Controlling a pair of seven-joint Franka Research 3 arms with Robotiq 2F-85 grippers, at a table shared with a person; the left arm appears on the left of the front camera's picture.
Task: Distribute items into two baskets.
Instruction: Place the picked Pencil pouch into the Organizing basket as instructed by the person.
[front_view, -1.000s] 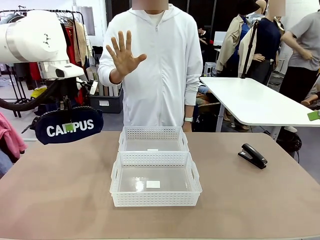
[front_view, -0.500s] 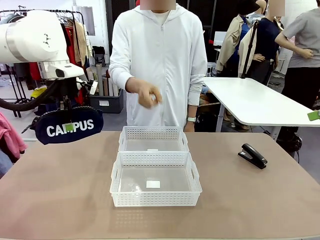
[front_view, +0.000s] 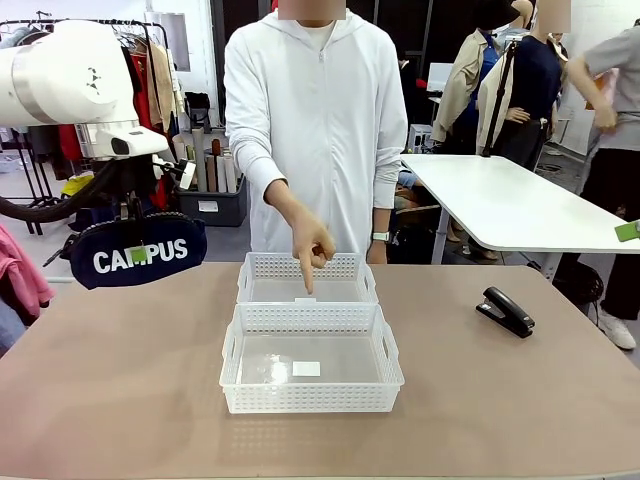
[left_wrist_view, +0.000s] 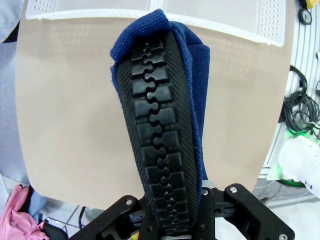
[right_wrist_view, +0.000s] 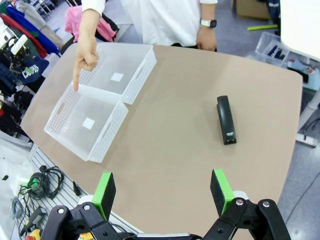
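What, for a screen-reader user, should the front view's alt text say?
A person across the table points down at the near edge of the far basket; a near basket sits against it. The left jaws hold a navy pouch in the air at left; a stapler lies at right.

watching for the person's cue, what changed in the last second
The person's hand dropped from a raised open palm to pointing a finger down over the far basket, near where it meets the near basket. The left gripper stayed shut on the pouch; the stapler and both baskets did not move.
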